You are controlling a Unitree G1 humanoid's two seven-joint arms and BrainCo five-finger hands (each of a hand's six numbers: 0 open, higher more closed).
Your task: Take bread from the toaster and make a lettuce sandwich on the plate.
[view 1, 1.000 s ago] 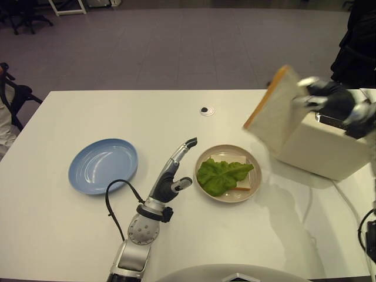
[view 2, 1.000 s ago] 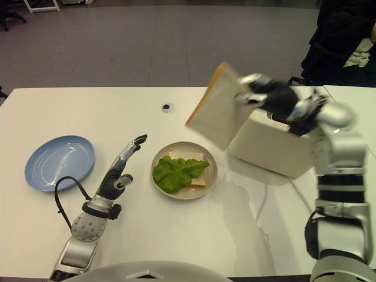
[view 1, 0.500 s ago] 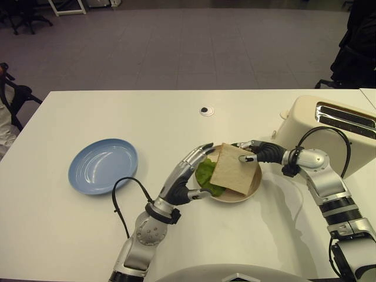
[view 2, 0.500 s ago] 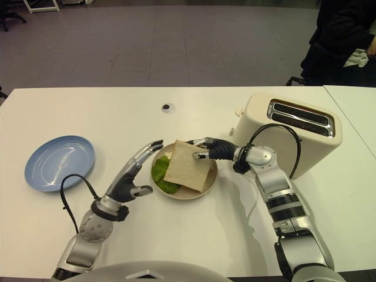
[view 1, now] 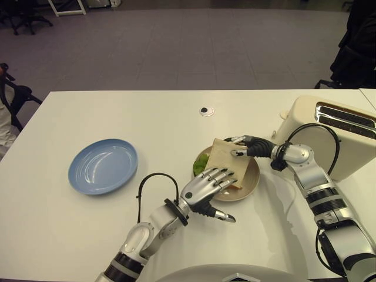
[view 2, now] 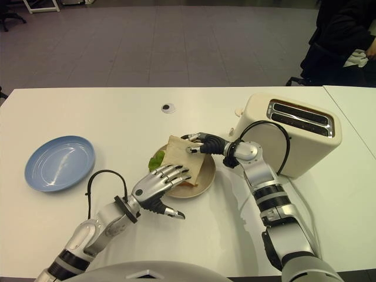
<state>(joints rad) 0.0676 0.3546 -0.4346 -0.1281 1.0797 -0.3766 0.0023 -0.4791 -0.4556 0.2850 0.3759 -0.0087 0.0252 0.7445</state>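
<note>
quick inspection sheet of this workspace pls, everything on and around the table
surface: white table, no spills seen
job's things: toaster at the right; beige plate holds lettuce under a tilted bread slice
clutter: empty blue plate at the left; small dark round fitting at the far side
hands: right hand pinches the slice's far edge; left hand, fingers spread, over the plate's near rim
cables: black loops at the left wrist and right wrist
surroundings: grey floor, chair at the left
</note>
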